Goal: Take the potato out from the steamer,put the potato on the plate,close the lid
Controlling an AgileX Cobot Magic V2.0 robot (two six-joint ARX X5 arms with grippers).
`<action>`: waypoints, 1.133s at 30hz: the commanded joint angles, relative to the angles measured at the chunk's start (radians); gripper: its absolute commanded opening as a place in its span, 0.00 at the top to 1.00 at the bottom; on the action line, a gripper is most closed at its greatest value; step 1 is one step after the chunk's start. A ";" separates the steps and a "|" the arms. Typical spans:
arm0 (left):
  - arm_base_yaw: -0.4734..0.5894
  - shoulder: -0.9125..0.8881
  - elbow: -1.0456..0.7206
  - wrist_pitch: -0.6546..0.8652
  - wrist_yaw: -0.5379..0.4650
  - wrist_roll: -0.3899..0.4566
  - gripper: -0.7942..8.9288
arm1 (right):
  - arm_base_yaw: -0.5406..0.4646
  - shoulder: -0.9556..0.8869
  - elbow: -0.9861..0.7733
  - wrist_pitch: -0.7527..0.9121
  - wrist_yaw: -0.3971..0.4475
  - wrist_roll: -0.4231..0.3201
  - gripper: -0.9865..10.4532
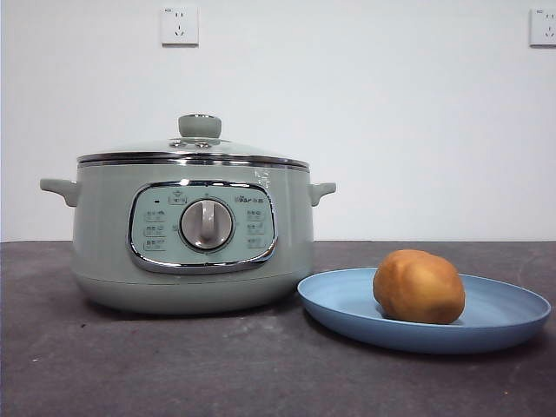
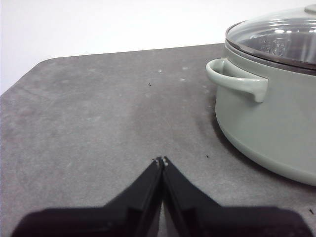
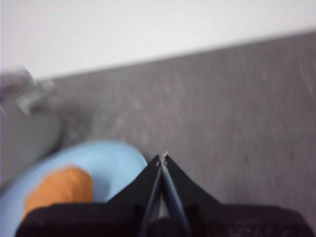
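Resting on the plate (image 1: 347, 300): potato (image 1: 419, 286). Sitting on the steamer (image 1: 104, 252): lid (image 1: 199, 143). Hanging closed and empty, job seemingly finished: left gripper (image 2: 162, 160), right gripper (image 3: 162, 158).

Potato (image 1: 419, 286) on blue plate (image 1: 347, 304), lid (image 1: 193, 148) closed on green steamer (image 1: 104, 252)

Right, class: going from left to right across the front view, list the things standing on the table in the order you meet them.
Steamer with its lid on → plate → potato lying on that plate.
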 commanded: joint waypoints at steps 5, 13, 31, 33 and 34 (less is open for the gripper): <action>0.003 -0.003 -0.010 -0.012 0.005 -0.010 0.92 | -0.003 -0.003 -0.010 -0.021 0.025 0.023 0.91; 0.003 -0.003 -0.010 -0.011 0.005 -0.010 0.92 | -0.003 -0.003 -0.010 -0.023 0.026 0.035 0.91; 0.003 -0.003 -0.010 -0.012 0.005 -0.010 0.92 | -0.003 -0.003 -0.010 -0.023 0.026 0.035 0.91; 0.003 -0.003 -0.010 -0.011 0.005 -0.010 0.92 | -0.003 -0.003 -0.010 -0.023 0.026 0.035 0.91; 0.003 -0.003 -0.010 -0.011 0.005 -0.010 0.92 | -0.003 -0.003 -0.010 -0.023 0.026 0.035 0.91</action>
